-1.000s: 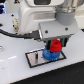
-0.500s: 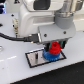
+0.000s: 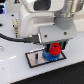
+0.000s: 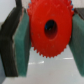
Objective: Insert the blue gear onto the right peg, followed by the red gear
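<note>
On a white counter, a black-framed pale plate lies below a Franka arm, its bare left part showing in the exterior view. Toward that view's right, the blue gear sits on the plate with the red gear directly above it, just over or touching it; the peg is hidden. The end effector grips the red gear; in the wrist view its green pads press both sides of the toothed red disc with its dark centre hole.
</note>
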Robot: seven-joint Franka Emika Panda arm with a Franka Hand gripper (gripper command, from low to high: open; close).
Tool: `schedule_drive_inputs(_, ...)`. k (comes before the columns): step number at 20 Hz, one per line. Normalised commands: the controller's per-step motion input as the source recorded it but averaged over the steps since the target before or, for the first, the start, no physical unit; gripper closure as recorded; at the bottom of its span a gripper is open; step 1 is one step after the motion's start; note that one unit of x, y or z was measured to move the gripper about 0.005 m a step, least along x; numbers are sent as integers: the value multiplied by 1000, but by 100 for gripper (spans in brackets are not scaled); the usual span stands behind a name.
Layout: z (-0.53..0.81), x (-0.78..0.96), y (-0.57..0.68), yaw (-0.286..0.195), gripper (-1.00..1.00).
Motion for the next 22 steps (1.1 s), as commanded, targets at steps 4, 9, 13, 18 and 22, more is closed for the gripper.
schedule_drive_inputs(4,132,-123,-7,0,100)
schedule_drive_inputs(9,128,-47,-54,0,100)
schedule_drive_inputs(13,168,-79,-31,0,100)
schedule_drive_inputs(18,8,-3,-78,0,100)
schedule_drive_inputs(22,-179,12,-77,0,100)
